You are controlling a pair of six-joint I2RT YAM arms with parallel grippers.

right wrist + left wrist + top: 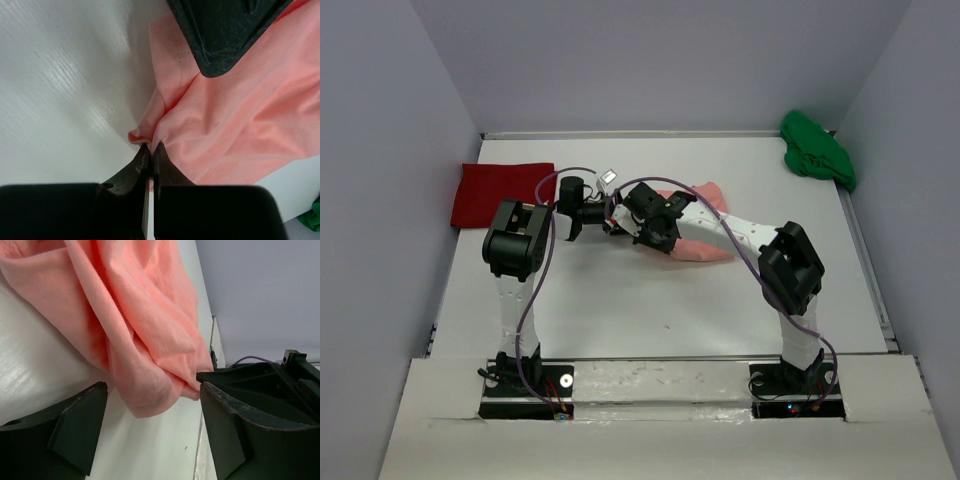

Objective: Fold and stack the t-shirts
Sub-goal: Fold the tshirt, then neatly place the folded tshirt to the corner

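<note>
Top external view, read from the left: the deep red t-shirt (pixel 500 193) lies flat as a tidy rectangle at the far left of the table (pixel 620 310), and I judge it to be folded already. Next comes my left pincer (pixel 152 388), its 2 fingers spread wide. A hanging lobe of the salmon-pink t-shirt (pixel 708 232) sags between them, just beside one finger, but nothing is clamped. That pink shirt sits near the middle of the table, bunched and creased rather than laid out, so I take it to be the 1 I am working on, with its fold not yet made. My right pincer (pixel 151 150) meets it from the other side. Its 2 fingers are pressed tight together on a pinch of the shirt's edge, low over the tabletop and close beside my left pincer. Furthest right, the bright green t-shirt (pixel 817 150) is a crumpled heap in the far corner, well apart from both arms and looking untouched. By my count there are 3 shirts, 1 of each colour. As I judge it, 1 is done, 1 is in hand and 1 is waiting. No shirt lies on another, so the whole stack is left to build.
</note>
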